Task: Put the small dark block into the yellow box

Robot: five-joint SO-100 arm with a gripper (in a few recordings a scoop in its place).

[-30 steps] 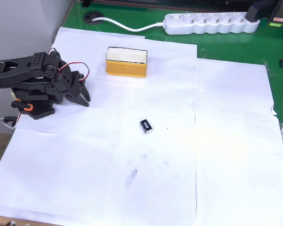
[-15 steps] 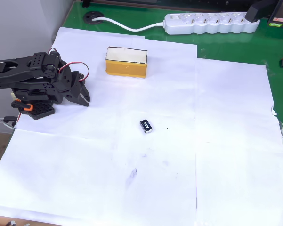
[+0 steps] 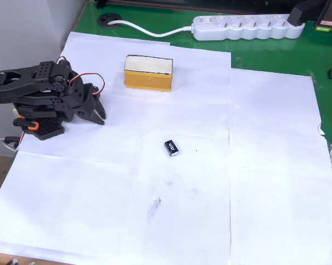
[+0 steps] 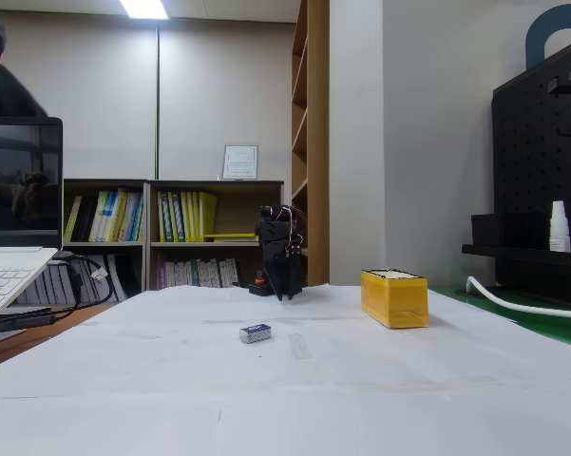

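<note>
Nothing moved, gripper (image 3: 99, 114) folded, fingers together, small dark block (image 3: 171, 148) apart from yellow box (image 3: 148, 73)

White paper sheets (image 3: 265, 182) cover most of a green table (image 3: 254, 55), with a white power strip (image 3: 246, 27) along the top edge in the overhead view. From the fixed view there's a laptop (image 4: 14, 237) on the left, bookshelves (image 4: 171, 233) behind, and a black pegboard (image 4: 542, 161) on the right.
</note>
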